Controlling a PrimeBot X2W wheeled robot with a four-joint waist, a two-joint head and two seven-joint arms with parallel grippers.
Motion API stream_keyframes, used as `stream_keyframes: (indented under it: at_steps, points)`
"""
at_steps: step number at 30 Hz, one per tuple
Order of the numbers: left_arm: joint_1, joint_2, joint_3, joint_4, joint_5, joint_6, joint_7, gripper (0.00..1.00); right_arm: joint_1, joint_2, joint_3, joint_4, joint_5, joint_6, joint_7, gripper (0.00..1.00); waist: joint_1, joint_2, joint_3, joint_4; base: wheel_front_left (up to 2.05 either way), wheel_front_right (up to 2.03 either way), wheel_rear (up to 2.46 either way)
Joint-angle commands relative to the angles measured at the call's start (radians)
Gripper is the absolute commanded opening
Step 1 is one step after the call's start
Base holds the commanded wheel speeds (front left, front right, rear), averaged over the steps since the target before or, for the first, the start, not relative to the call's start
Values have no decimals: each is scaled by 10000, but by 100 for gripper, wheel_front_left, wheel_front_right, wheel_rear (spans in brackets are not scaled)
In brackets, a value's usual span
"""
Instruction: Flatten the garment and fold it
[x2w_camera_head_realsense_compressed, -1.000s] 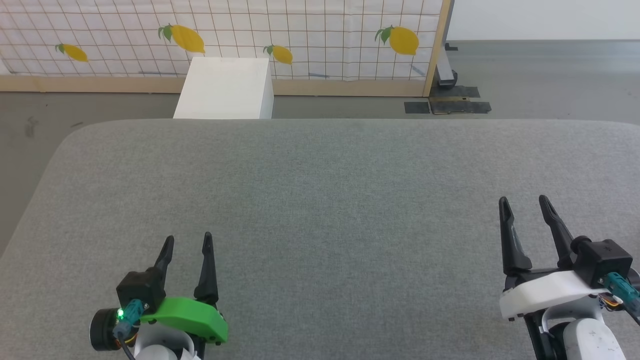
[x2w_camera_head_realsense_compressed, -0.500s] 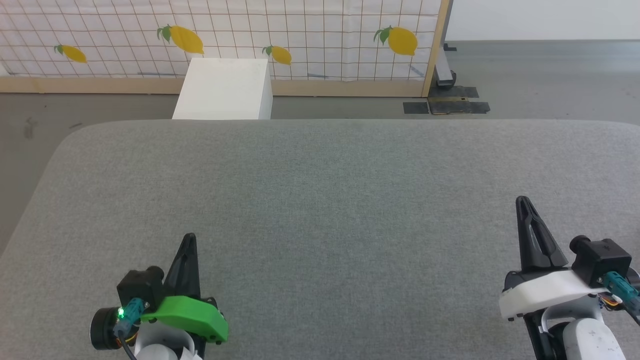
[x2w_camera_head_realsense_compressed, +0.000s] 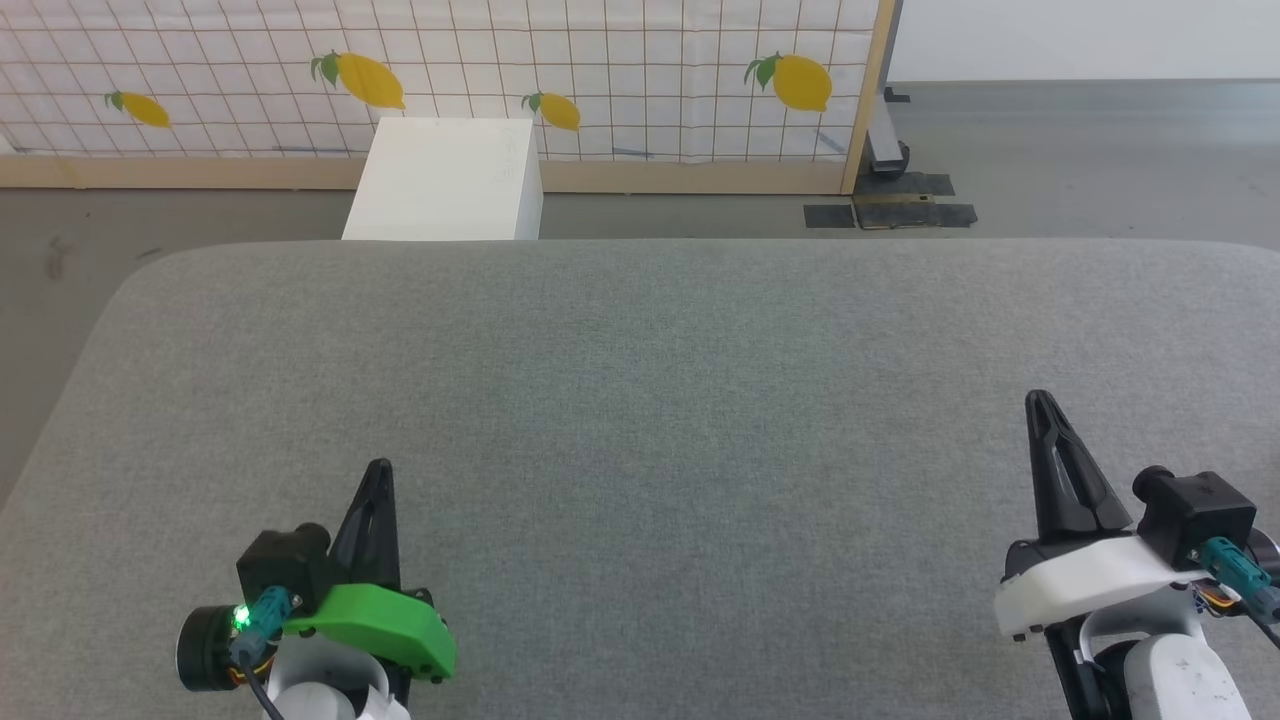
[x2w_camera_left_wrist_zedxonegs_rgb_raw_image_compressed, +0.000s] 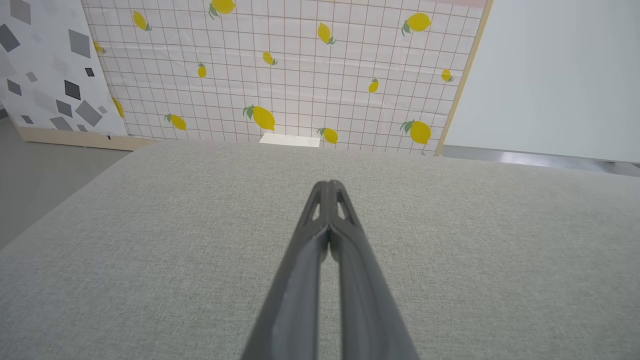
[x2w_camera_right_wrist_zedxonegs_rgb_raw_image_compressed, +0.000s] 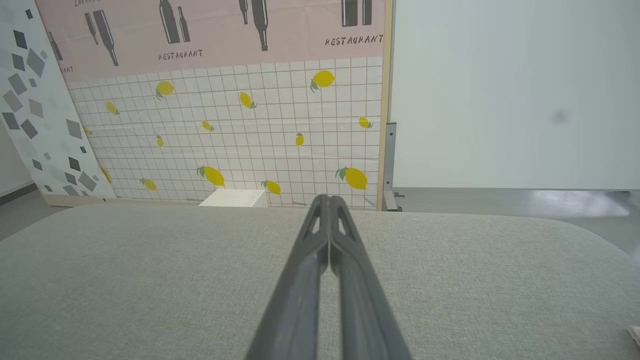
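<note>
The red shorts are out of view. My left gripper (x2w_camera_head_realsense_compressed: 378, 470) hovers over the lower left of the grey fabric table (x2w_camera_head_realsense_compressed: 640, 380), its two dark fingers pressed together with nothing between them. The left wrist view confirms the left gripper (x2w_camera_left_wrist_zedxonegs_rgb_raw_image_compressed: 328, 184) is shut and empty. Over the lower right of the table, my right gripper (x2w_camera_head_realsense_compressed: 1040, 400) is likewise shut on nothing. The right wrist view has the right gripper (x2w_camera_right_wrist_zedxonegs_rgb_raw_image_compressed: 328, 197) pointing at the far table edge.
A white box (x2w_camera_head_realsense_compressed: 445, 180) stands on the floor behind the table's far edge. A lemon-print grid panel (x2w_camera_head_realsense_compressed: 600, 70) with a wooden frame runs along the back. Dark floor plates (x2w_camera_head_realsense_compressed: 890, 213) lie beyond the table at the right.
Both grippers went from open to shut within the last second. The head camera has shifted very slightly.
</note>
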Motion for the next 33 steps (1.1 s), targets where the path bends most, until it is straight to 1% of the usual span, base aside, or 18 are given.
stream_keyframes:
  at_steps: [1, 33]
  points:
    - [126, -29, 7, -75, 90, 40, 65, 0, 142, 3, 36, -73, -103, -3, 72, 0, 1, 0, -1, -3, 0, 0, 0]
    - [307, -84, 68, -725, 583, 161, 716, 0, 342, 7, 218, -427, -397, -7, 582, 0, 1, 0, -18, -79, 0, 0, 0]
